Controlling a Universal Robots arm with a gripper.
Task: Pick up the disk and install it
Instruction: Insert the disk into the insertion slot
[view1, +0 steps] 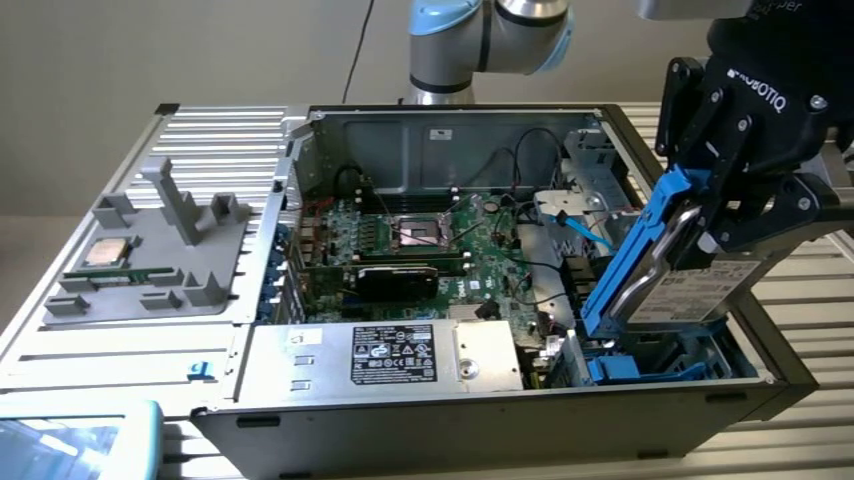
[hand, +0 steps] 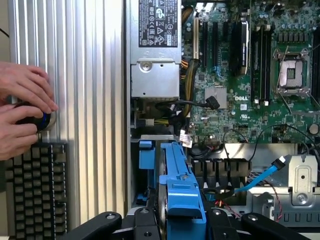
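Jaws clamped on the disk (view1: 683, 285), gripping it by its upper end with the black fingers (view1: 747, 215) pressed against its sides. The disk hangs tilted in its blue carrier frame (view1: 638, 250), white label facing the exterior camera. Its lower end is dipped inside the open computer case (view1: 481, 405), at the corner on the exterior view's right. In the wrist view the frame's edge (hand: 179, 192) runs out from between the fingers.

Just below the disk sits a blue drive bay (view1: 650, 368); whether the two touch cannot be told. Beside them a light blue cable (view1: 589, 232) curves across the case. Further in lie the green motherboard (view1: 461, 250) with its open processor socket (view1: 424, 232), and the silver power-supply box (view1: 400, 355) with a black label.

The case rests on a ribbed metal desk (view1: 801, 330). Well apart, on the exterior view's left, a grey tray (view1: 147, 270) carries a small square chip (view1: 112, 251). In the wrist view, a person's hands (hand: 25, 90) rest on a small round dark thing (hand: 44, 121) beside a keyboard (hand: 35, 190).
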